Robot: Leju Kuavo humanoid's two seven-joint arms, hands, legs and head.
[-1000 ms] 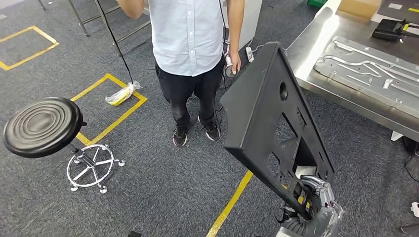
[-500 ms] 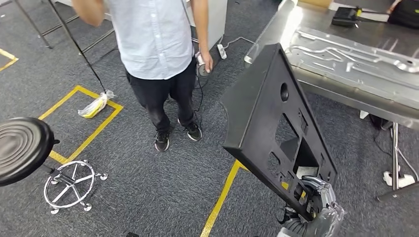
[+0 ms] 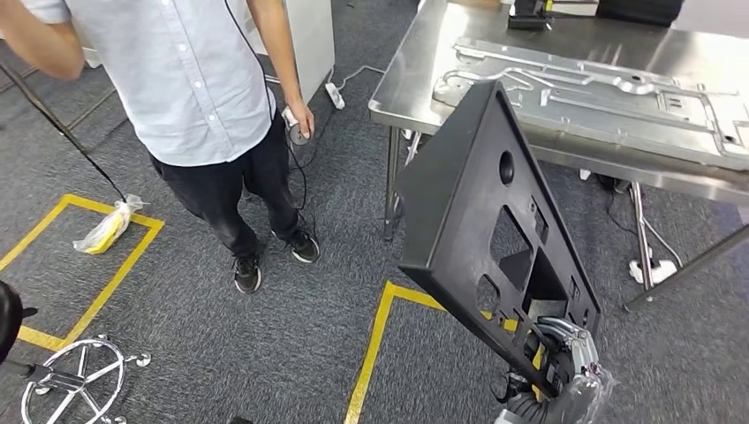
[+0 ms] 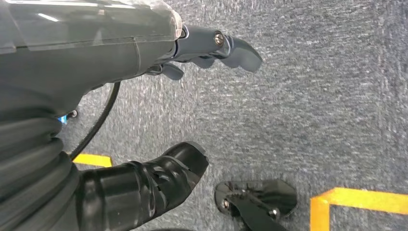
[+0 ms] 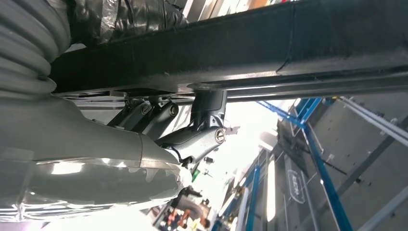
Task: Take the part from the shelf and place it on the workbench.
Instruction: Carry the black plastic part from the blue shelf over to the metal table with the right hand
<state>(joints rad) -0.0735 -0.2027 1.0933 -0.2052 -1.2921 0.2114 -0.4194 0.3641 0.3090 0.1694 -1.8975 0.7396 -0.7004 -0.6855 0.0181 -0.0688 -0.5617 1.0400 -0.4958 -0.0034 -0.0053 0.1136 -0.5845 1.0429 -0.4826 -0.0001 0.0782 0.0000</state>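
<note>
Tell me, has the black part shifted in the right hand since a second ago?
No. The part sits the same against the right hand in the head view; only the workbench and floor slid, since the camera turned.

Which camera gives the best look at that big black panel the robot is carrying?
The head view: the whole black panel shows, cutouts included, gripped at its lower end by the right hand. The right wrist view catches just its edge.
</note>
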